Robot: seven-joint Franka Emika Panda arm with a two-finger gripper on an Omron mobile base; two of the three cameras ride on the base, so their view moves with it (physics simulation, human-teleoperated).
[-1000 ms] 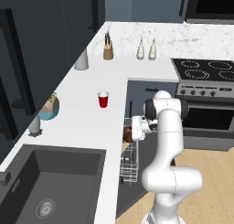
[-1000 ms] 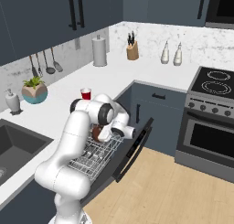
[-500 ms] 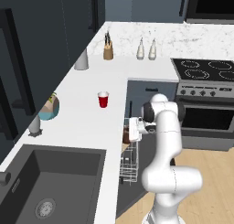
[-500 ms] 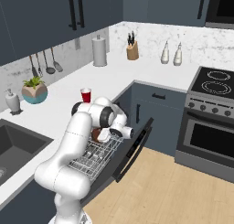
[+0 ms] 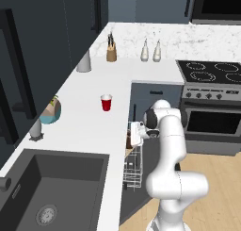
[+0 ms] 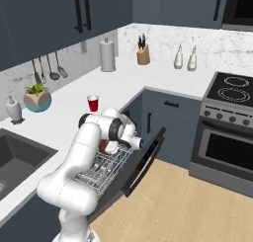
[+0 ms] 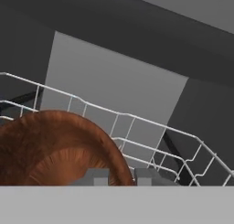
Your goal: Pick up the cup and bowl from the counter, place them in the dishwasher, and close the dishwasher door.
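The dark reddish-brown bowl (image 7: 55,150) fills the lower left of the hand view, with my gripper (image 7: 119,176) shut on its rim. From the base views the gripper (image 5: 134,135) (image 6: 120,145) holds the bowl (image 5: 129,141) (image 6: 104,146) just over the white wire rack (image 5: 132,171) (image 6: 101,169) of the open dishwasher. The dishwasher door (image 6: 143,162) hangs down and open. On the white counter (image 5: 80,117), left of the arm, the red cup (image 5: 107,103) (image 6: 93,103) stands upright.
A steel oven with a black cooktop (image 5: 212,74) stands to the right. A knife block (image 5: 111,53), two bottles (image 5: 150,51) and a grey canister (image 5: 84,61) line the back counter. A teal planter (image 5: 51,111) and the dark sink (image 5: 52,187) lie to the left.
The gripper with the bowl has edged slightly toward the counter side, deeper over the rack. The cup has not moved.
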